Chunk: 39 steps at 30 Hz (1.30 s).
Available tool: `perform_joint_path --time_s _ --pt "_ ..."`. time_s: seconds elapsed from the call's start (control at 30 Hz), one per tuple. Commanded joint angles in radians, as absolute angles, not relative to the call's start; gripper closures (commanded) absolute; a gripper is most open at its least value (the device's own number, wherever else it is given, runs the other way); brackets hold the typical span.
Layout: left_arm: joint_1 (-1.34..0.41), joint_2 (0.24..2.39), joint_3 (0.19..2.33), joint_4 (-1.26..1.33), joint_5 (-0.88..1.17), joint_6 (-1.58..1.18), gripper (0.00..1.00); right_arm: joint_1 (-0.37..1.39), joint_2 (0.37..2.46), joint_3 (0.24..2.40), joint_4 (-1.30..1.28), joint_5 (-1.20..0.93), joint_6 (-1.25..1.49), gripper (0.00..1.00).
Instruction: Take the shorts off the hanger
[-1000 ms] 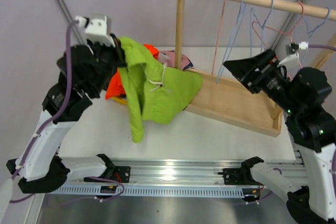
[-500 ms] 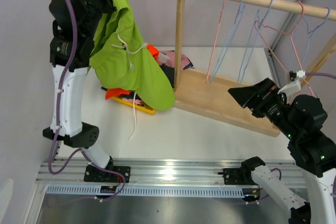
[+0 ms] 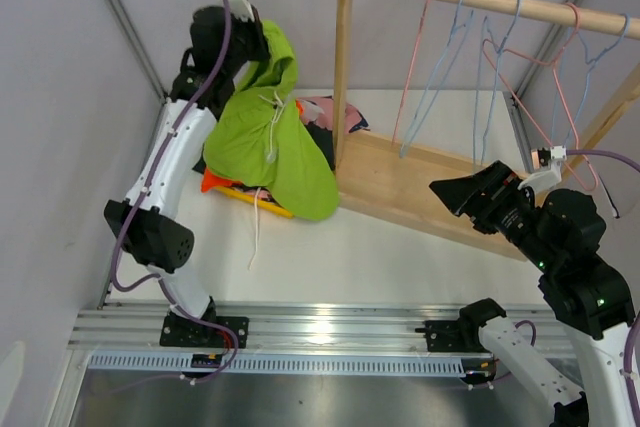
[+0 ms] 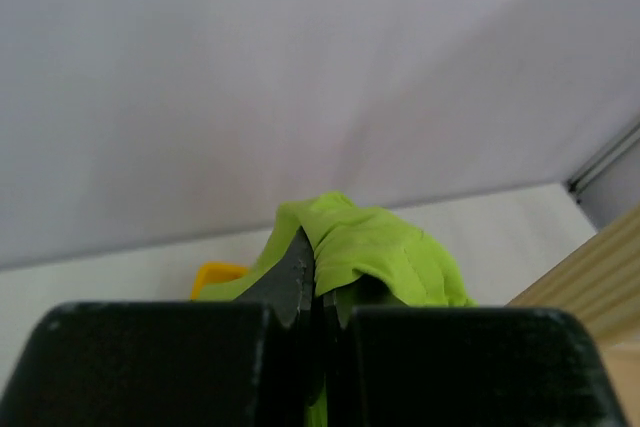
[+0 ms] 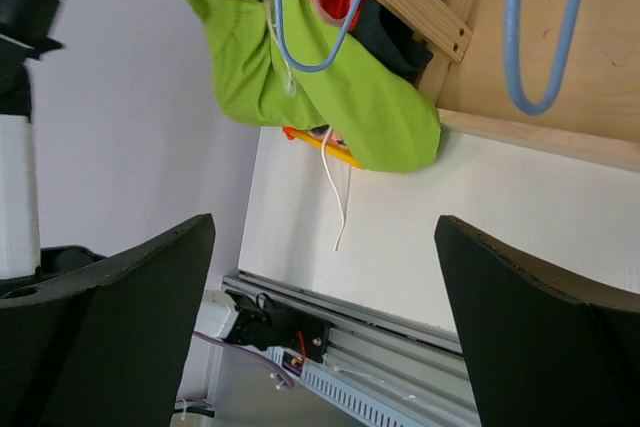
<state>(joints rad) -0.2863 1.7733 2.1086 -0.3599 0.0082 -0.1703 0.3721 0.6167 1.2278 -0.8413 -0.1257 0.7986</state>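
Status: left tool (image 3: 248,35) is up high at the far left, jaws pinched shut on an edge of the lime green shorts (image 3: 270,147). They hang from it, off the rack, and drape down over the pile on the counter (image 3: 400,257) just left of the wooden rack (image 3: 345,67). Can't tell whether the lower hem rests on the pile.

Right tool (image 3: 455,195) hovers near the rack's base on the right, jaws spread wide.

Per view:
- Top: only view with both arms and the whole rack. Wire hangers (image 3: 445,77), pink and blue, hang on the top bar. Orange shorts (image 3: 215,179), pink shorts (image 3: 322,109) and dark shorts (image 3: 322,142) peek out from under the green. A white drawstring (image 3: 257,232) trails down toward the near side. The pinch itself is hidden by fabric here.
- Left wrist: shows the grip, fingertips together with green fabric bunched at them. A yellow piece (image 4: 215,275) sits behind, and a corner of the rack is at the right edge. The rest is wall.
- Right wrist: low side look past both fingers (image 5: 130,297). The blue hanger loops are in close-up, with the green shorts sagging over the orange and dark ones, the yellow piece under the pile and the drawstring lying on the counter. The rail (image 5: 330,342) is at the near edge.
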Motion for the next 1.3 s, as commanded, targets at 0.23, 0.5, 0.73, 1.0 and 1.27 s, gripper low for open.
perform_joint_path --time_s 0.23,0.5,0.73,1.0,1.27 --pt "-0.305 1.618 1.588 -0.107 0.008 -0.233 0.74 0.377 0.591 1.249 -0.822 -0.121 0.784 0.01" --pt "-0.313 1.548 1.778 -0.287 -0.043 -0.198 0.01 0.377 0.558 1.290 -0.873 -0.095 0.796 0.01" --pt "-0.314 1.314 1.861 -0.441 -0.069 -0.181 0.01 0.377 0.529 1.321 -0.913 -0.092 0.818 0.00" --pt "-0.327 0.893 1.527 -0.503 0.031 -0.206 0.01 0.376 0.477 1.355 -0.956 -0.069 0.677 0.01" --pt "-0.328 0.464 0.993 -0.534 0.075 -0.261 0.01 0.367 0.122 1.175 -0.844 0.127 0.620 0.01"
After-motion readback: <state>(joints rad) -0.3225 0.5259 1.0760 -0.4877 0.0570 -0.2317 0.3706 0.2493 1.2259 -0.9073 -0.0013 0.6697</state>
